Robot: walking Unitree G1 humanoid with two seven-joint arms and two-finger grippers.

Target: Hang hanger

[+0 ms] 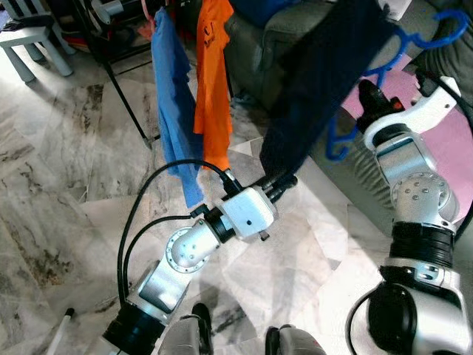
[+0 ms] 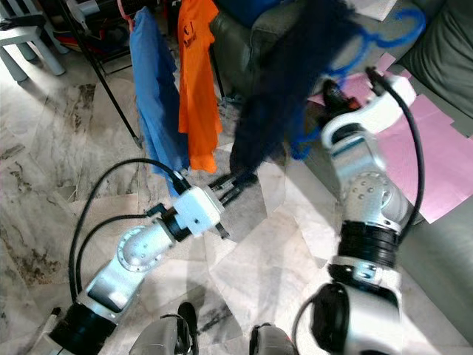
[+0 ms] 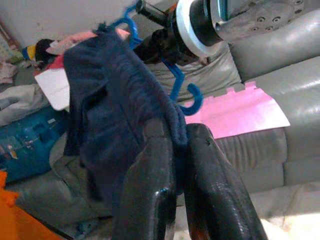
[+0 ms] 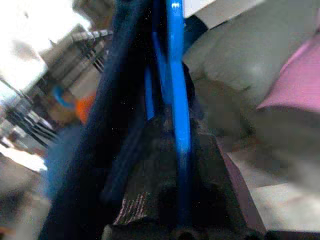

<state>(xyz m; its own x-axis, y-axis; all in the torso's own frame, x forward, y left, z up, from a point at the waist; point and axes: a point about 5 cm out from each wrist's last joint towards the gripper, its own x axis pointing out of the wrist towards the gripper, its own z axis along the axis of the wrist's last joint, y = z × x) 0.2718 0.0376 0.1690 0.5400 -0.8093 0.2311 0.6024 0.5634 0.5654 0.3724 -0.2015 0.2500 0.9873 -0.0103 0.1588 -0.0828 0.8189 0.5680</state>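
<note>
Left eye view: a thin blue plastic hanger (image 1: 414, 44) draped with a dark navy soft garment (image 1: 325, 81) is held at the upper right by the right gripper (image 1: 377, 100); the garment's lower hem is pinched by the left gripper (image 1: 284, 185) at centre

Left wrist view: the fingers (image 3: 150, 190) are closed on the hem

Right wrist view: the hanger's blue bar is clamped between the jaws

The load is judged light and floppy; the stiff hanger frame is the better hold
</note>
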